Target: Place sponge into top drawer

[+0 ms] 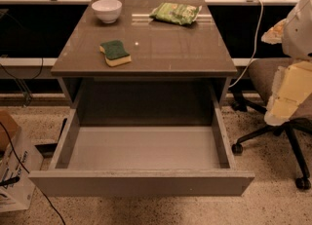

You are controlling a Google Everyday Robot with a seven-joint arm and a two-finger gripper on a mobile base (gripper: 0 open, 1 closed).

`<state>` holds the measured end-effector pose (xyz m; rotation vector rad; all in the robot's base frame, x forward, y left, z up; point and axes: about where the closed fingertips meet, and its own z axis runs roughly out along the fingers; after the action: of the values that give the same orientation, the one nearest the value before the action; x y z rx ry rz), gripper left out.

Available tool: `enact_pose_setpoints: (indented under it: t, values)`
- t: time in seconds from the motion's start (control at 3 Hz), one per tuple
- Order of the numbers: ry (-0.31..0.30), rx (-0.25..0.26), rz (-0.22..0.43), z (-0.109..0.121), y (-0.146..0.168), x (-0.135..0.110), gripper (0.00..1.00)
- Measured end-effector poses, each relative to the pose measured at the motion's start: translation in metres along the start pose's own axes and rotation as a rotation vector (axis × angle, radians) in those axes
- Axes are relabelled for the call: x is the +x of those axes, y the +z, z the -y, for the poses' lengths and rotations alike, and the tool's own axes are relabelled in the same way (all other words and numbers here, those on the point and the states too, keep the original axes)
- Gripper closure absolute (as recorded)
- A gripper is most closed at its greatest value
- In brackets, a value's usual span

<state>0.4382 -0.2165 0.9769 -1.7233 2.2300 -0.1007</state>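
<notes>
The sponge (115,53), dark green over yellow foam, lies on the left front part of the grey-brown table top (165,48). The top drawer (141,180) is pulled out wide below the table top, and its smooth grey inside holds nothing. My gripper (286,92) hangs at the right edge of the view, pale and close to the camera, well to the right of the table and far from the sponge. It holds nothing that I can see.
A white bowl (107,10) stands at the table's back left. A light-green snack bag (176,12) lies at the back right. An office chair (278,121) stands right of the drawer. A cardboard box (12,170) and cables sit on the floor at left.
</notes>
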Motion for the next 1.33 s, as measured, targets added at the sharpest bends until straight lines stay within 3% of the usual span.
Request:
enact_pose_setpoints:
  t: [0.33, 0.67, 1.0, 1.33]
  values:
    - [0.000, 0.000, 0.000, 0.000, 0.000, 0.000, 0.00]
    - [-0.015, 0.004, 0.049, 0.005, 0.011, -0.021, 0.00]
    - [-0.006, -0.031, 0.139, 0.017, 0.030, -0.046, 0.00]
    - [-0.003, -0.107, 0.264, 0.037, 0.062, -0.085, 0.00]
